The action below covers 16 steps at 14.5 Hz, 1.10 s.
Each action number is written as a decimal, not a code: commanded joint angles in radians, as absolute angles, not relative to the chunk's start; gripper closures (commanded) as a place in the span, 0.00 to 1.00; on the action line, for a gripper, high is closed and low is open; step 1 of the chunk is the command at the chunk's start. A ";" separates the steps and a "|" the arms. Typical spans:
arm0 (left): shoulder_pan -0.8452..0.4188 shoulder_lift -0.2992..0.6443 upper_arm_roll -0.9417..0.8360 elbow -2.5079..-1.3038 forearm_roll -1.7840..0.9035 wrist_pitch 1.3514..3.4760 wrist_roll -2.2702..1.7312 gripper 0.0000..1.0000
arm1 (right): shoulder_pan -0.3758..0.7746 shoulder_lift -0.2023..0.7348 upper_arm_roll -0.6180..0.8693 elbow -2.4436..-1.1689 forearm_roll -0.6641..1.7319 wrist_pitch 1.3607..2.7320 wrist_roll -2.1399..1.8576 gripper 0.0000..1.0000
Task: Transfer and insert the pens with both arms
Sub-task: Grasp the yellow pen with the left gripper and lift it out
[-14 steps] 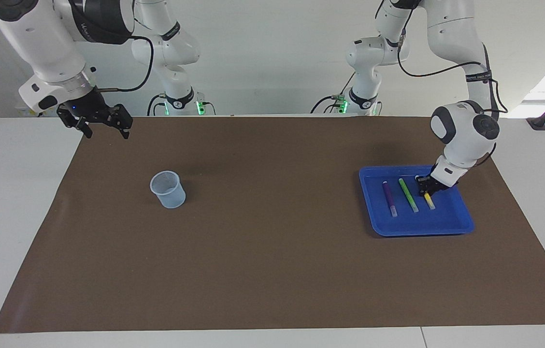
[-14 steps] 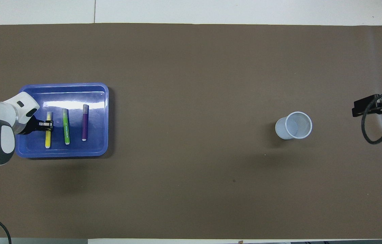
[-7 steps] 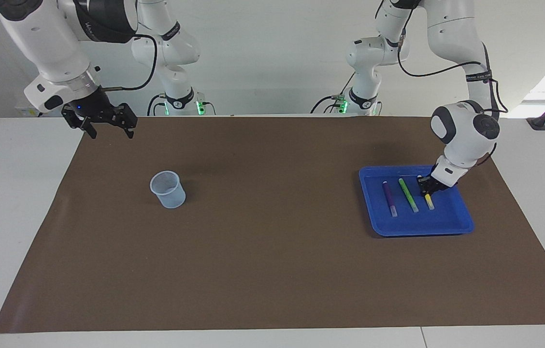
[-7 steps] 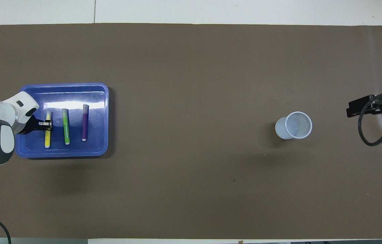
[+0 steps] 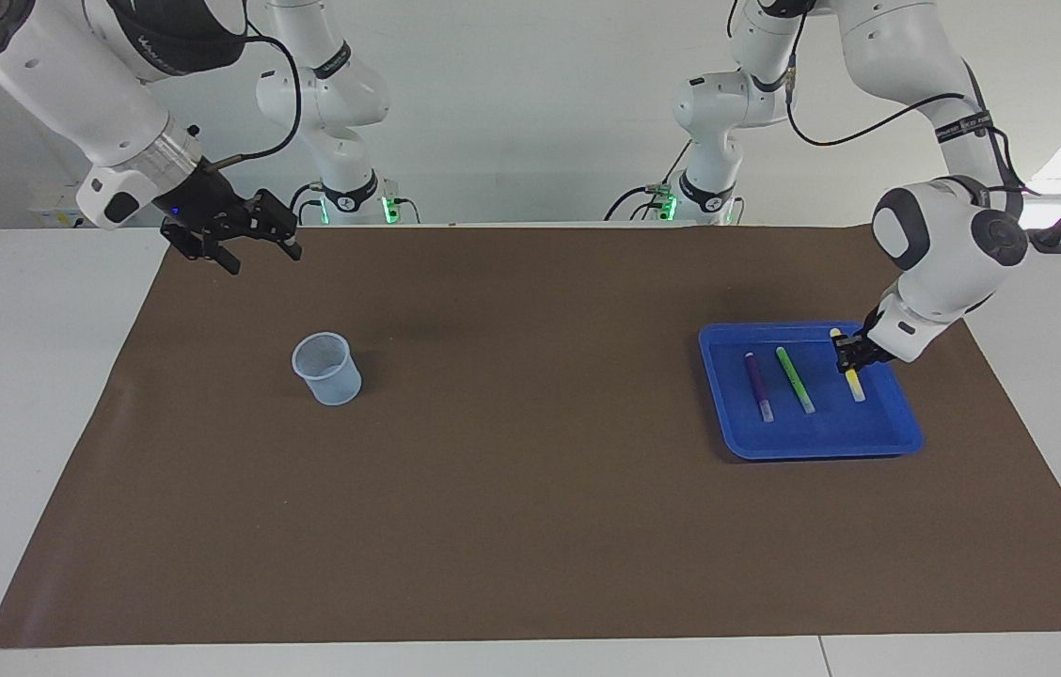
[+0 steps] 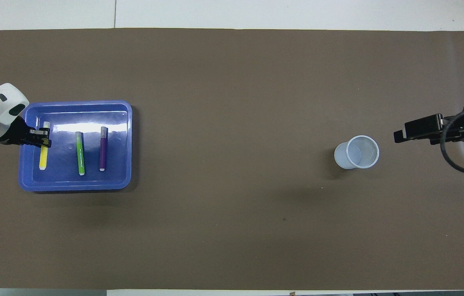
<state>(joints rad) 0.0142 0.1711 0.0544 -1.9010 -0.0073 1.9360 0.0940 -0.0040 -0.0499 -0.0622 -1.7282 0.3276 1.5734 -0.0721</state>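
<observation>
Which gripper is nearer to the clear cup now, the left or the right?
The right gripper is in the air near the cup. The left gripper is over the blue tray, holding the yellow pen.

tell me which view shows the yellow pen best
The overhead view: the yellow pen shows nearly full length over the blue tray, pinched by the left gripper. In the facing view the gripper hides its middle.

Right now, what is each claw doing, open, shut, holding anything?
Left gripper: jaws shut on the yellow pen, over the blue tray.
Right gripper: jaws open, holding nothing.
</observation>
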 commanded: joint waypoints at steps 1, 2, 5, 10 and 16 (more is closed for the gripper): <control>-0.081 0.193 0.063 -1.726 -0.027 1.717 -0.103 1.00 | -0.018 -0.101 -0.058 -1.807 0.380 1.598 -0.100 0.00; -0.115 0.193 0.066 -1.679 -0.060 1.651 -0.197 1.00 | -0.018 -0.107 -0.058 -1.822 0.406 1.600 -0.095 0.00; -0.192 0.183 0.060 -1.606 -0.183 1.542 -0.545 1.00 | -0.026 -0.124 -0.058 -1.856 0.457 1.632 -0.115 0.00; -0.281 0.140 0.055 -1.641 -0.448 1.561 -1.102 1.00 | -0.017 -0.144 -0.057 -1.911 0.583 1.687 -0.074 0.00; -0.526 0.058 0.055 -1.848 -0.618 1.923 -1.550 1.00 | -0.014 -0.204 -0.057 -2.034 0.811 1.781 0.010 0.00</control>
<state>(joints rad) -0.4419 0.1250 0.0404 -1.7394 -0.5865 1.8037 -1.4076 -0.0112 -0.1569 -0.0650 -1.9736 0.7398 1.7353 -0.0538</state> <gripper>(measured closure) 0.833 0.000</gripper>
